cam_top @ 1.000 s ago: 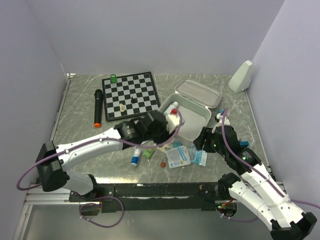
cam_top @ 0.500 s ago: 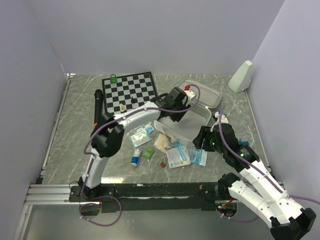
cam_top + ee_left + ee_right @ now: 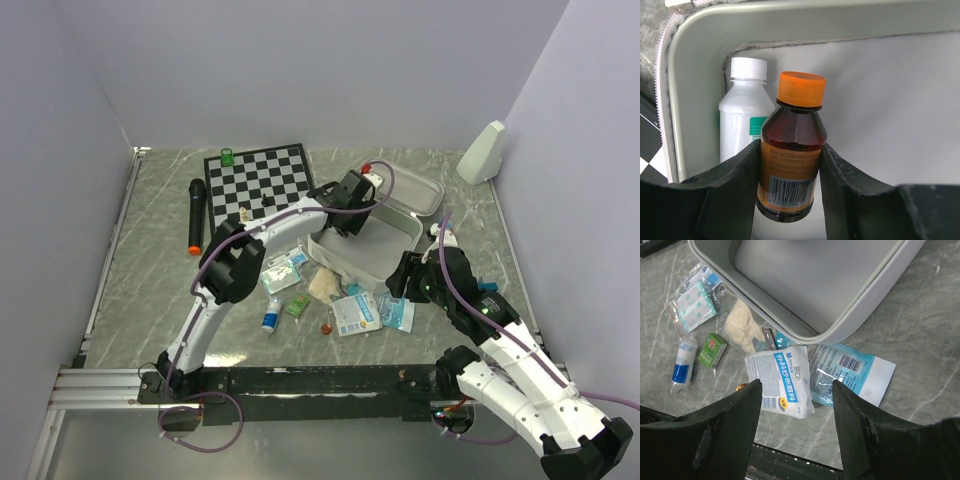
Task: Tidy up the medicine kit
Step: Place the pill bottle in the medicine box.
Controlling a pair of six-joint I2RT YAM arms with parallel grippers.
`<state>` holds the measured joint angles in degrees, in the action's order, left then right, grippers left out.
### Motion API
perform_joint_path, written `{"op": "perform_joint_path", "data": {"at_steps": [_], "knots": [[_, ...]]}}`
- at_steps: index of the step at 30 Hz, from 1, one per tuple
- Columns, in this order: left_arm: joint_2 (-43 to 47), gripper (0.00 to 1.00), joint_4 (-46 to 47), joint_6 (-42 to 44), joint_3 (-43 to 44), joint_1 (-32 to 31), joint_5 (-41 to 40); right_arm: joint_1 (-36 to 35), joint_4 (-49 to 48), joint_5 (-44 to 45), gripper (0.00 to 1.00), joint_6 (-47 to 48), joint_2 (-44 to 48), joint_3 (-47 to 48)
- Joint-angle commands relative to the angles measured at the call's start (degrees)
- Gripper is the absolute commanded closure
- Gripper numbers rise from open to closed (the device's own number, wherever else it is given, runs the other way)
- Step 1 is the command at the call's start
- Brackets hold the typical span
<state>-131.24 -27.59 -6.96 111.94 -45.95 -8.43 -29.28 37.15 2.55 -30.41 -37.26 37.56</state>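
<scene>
White bottle (image 3: 742,112) sits in the medicine kit (image 3: 695,55). Left gripper (image 3: 790,165) pinches a brown bottle (image 3: 795,135) beside it. Right gripper (image 3: 796,392) is spread, empty. Packets (image 3: 780,377) and tube (image 3: 682,365) lie outside, unpacked.

Between the left gripper's (image 3: 790,167) fingers (image 3: 732,192), the brown bottle's (image 3: 792,140) label print blurs unreadably; one finger hides the white bottle's (image 3: 742,110) lower half. Beyond the right gripper (image 3: 796,390), the medicine kit (image 3: 805,285) is cropped.

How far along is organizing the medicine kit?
Done: a white bottle sits inside the medicine kit. In hand: the left tool holds an amber bottle over it. Left: white packet, blue packet, green box and blue tube lie on the table; the right tool hovers open above them.
</scene>
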Motion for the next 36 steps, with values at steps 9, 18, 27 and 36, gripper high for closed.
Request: {"op": "perform_joint_path", "data": {"at_steps": [9,18,27,36], "knots": [[4.3,0.28,5.4,1.5,-1.4,-2.5,-6.0,-0.4,-0.8,0.6,0.35,-0.7,0.6,1.2],[12.0,0.31,6.5,0.1,-5.9,-3.6,-8.2,-0.4,-0.3,0.7,0.35,-0.8,1.1,0.8],[17.3,0.92,-1.5,-4.4,-14.6,-5.4,-6.9,-0.4,-0.6,1.1,0.35,-0.4,1.0,0.3],[10.6,0.96,-3.9,-4.0,-11.6,-5.3,-0.7,-0.4,-1.2,0.7,0.35,-0.4,0.1,0.0]]}}
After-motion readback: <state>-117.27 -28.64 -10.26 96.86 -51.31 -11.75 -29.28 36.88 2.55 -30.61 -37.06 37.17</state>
